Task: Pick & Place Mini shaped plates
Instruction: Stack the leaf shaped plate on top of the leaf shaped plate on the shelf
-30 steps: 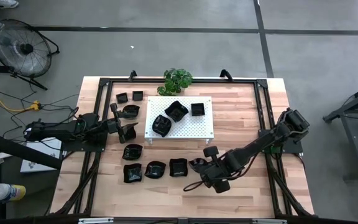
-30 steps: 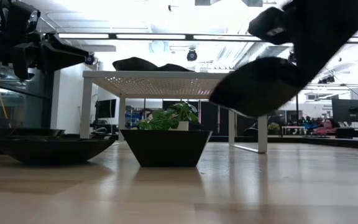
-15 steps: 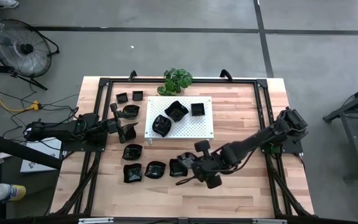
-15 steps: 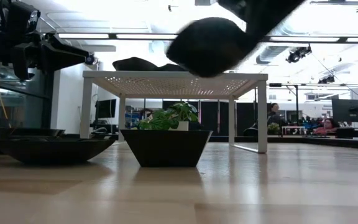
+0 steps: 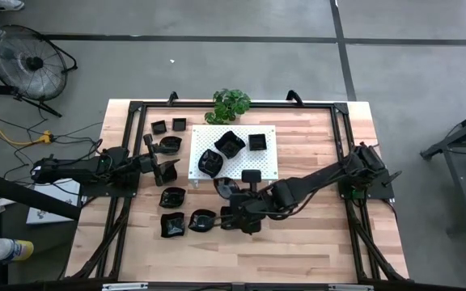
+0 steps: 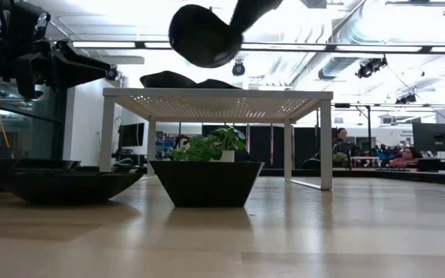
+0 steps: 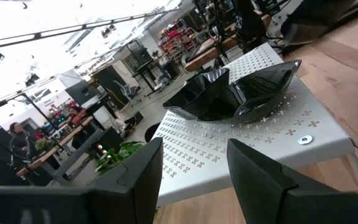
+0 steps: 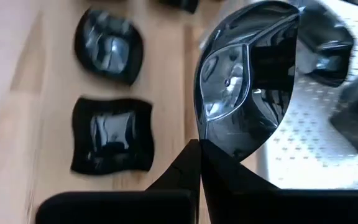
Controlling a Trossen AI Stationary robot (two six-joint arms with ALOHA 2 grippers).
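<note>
Right gripper (image 5: 226,196) clamped on round plate (image 8: 247,81), moved leftward | left gripper (image 7: 191,168) apart, unmoved

Low view — held plate (image 6: 201,35) clear, the arm's jaws cut off above.

The pale wooden table (image 5: 314,153) carries a white perforated board on short legs (image 5: 261,166), a green potted plant (image 5: 231,103) at its far edge, and glossy black mini plates (image 5: 172,196) scattered left and front.
</note>
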